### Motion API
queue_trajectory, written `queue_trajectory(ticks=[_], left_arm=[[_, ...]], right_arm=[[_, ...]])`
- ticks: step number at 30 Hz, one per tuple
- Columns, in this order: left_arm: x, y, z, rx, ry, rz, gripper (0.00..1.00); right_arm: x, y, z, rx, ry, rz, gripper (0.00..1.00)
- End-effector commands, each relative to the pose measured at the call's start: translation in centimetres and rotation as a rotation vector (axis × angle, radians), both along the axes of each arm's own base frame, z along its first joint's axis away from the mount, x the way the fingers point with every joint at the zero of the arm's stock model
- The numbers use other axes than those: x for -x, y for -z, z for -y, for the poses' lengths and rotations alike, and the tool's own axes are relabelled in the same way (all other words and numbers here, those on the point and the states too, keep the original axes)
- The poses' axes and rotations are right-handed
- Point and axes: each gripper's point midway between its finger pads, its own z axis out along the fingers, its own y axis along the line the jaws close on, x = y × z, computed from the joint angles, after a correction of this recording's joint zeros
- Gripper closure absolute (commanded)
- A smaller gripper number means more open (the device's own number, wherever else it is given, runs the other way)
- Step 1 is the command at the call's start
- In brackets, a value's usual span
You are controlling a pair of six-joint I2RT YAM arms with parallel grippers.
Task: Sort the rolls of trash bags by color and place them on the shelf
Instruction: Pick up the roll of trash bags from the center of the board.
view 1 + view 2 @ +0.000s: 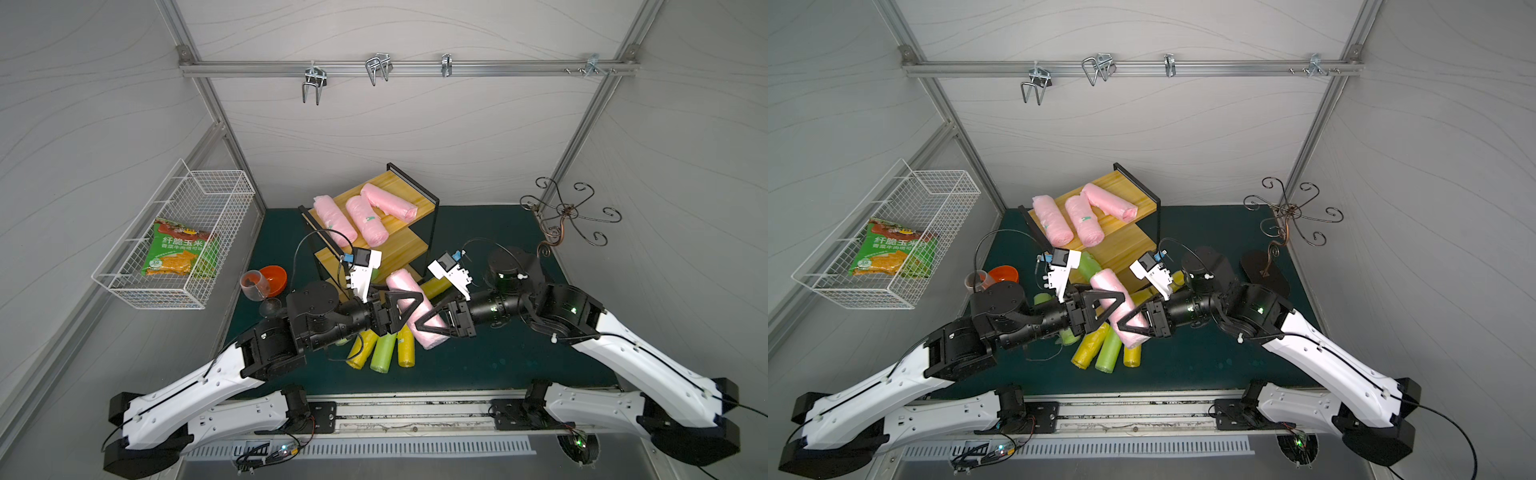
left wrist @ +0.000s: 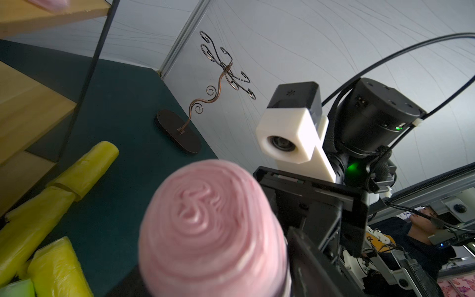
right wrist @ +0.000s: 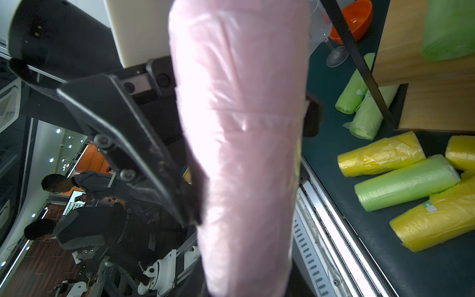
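Pink roll between right fingers; left fingers seemingly touching.

We find three rolls on the top board of the shelf. Before the shelf a raised roll sits above loose rolls on the mat. The wire basket is left of the shelf, the hook stand right.

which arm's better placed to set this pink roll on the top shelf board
Probably left: the left tool straddles the pink roll at the end nearer the shelf. The right tool grips the end away from it.
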Motion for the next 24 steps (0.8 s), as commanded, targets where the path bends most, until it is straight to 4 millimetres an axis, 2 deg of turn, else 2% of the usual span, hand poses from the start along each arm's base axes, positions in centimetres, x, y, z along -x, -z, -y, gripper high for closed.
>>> queue_trajectory(ticks=[1,3,5,6,7,8,10,11,14,18,20,24], left_arm=[[0.1,-2.8,1.0,0.076,0.032,0.043,0.43],[0.1,-2.9,1.1,0.085,0.033,0.043,0.53],[0.0,-3.1,1.1,0.090,0.032,0.045,0.74],[0.0,-3.1,1.1,0.089,0.029,0.043,0.84],[0.0,-3.2,1.0,0.090,0.025,0.043,0.97],[-0.1,-3.2,0.9,0.087,0.020,0.041,1.00],[-0.2,-3.2,0.6,0.086,0.006,0.043,1.00],[-0.3,-3.4,0.4,0.093,-0.002,0.046,1.00],[-0.7,-3.9,-0.3,0.116,-0.045,0.050,1.00],[-1.3,-4.5,-1.7,0.181,-0.118,0.048,1.00],[-1.7,-5.0,-2.4,0.232,-0.159,0.036,1.00],[-2.4,-5.4,-3.5,0.321,-0.225,-0.007,1.00]], right_arm=[[1.0,-2.3,-0.2,-0.086,-0.059,0.032,1.00],[0.9,-2.2,-0.3,-0.082,-0.059,0.032,1.00],[0.8,-2.0,-0.2,-0.067,-0.047,0.037,1.00],[0.7,-2.0,0.0,-0.058,-0.037,0.041,0.95],[0.4,-1.8,0.2,-0.042,-0.019,0.048,0.77],[0.1,-1.6,0.4,-0.023,0.004,0.060,0.61],[-0.5,-1.4,1.3,0.012,0.053,0.092,0.41],[-0.9,-1.3,2.0,0.029,0.091,0.118,0.36],[-1.7,-1.7,4.3,0.029,0.181,0.204,0.28],[-1.8,-2.9,7.0,-0.053,0.265,0.281,0.19],[-1.5,-3.6,7.6,-0.121,0.284,0.298,0.17],[-1.7,-3.4,7.2,-0.183,0.300,0.277,0.16]])
